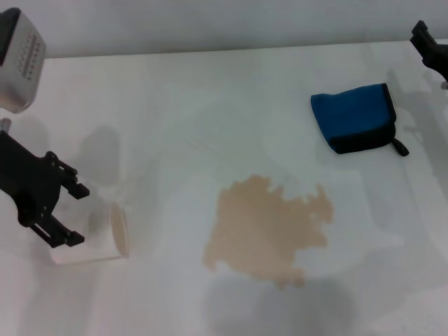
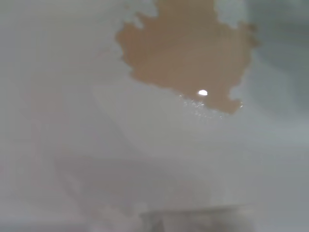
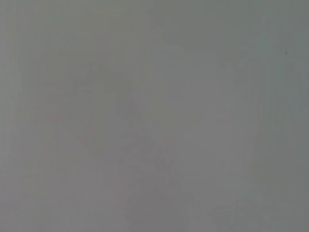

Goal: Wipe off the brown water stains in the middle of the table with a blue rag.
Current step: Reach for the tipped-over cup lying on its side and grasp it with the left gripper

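Observation:
The brown water stains [image 1: 269, 227] form one ragged tan blotch in the middle of the white table [image 1: 210, 91]. They also show in the left wrist view [image 2: 188, 48]. The blue rag [image 1: 357, 115] lies folded at the far right of the table, black trim toward the front, beyond and to the right of the stain. My left gripper [image 1: 75, 213] is open at the left, well clear of the stain. My right gripper [image 1: 430, 45] shows only partly at the far right edge, beyond the rag and apart from it. The right wrist view shows only plain grey surface.
A white paper cup [image 1: 105, 241] lies on its side just by my left gripper's fingers, its mouth facing the stain. Grey shadows fall on the table in front of the stain.

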Motion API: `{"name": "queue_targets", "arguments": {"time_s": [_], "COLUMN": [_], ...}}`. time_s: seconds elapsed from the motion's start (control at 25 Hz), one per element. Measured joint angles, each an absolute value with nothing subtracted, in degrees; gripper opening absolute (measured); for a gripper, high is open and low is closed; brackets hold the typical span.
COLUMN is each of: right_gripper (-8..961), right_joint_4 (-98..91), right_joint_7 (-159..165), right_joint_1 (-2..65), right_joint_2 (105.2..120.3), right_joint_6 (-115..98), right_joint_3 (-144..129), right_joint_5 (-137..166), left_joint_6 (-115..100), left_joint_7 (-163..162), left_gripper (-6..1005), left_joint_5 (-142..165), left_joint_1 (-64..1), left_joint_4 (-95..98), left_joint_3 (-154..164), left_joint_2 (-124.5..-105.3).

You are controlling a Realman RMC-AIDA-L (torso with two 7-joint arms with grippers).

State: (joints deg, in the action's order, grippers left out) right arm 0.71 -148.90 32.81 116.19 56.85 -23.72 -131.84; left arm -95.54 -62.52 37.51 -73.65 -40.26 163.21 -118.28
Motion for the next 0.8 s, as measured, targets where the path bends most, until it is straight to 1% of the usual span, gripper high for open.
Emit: {"name": "queue_targets", "arguments": {"time_s": [0.8], "right_gripper": [842], "right_joint_4": [1.23], "right_joint_7": [-148.82], "right_joint_1": [32.76], "right_joint_2": [116.1], "right_joint_6": [57.71], "right_joint_3": [-23.73], "right_joint_5": [-131.83], "left_joint_6": [-91.67], "left_joint_7": [-63.06], "left_gripper": [861], "left_joint_5": [37.56], "left_joint_1": [-72.2], "left_joint_4": [-33.83], "left_joint_3": [163.12], "left_joint_2": [-118.75]}}
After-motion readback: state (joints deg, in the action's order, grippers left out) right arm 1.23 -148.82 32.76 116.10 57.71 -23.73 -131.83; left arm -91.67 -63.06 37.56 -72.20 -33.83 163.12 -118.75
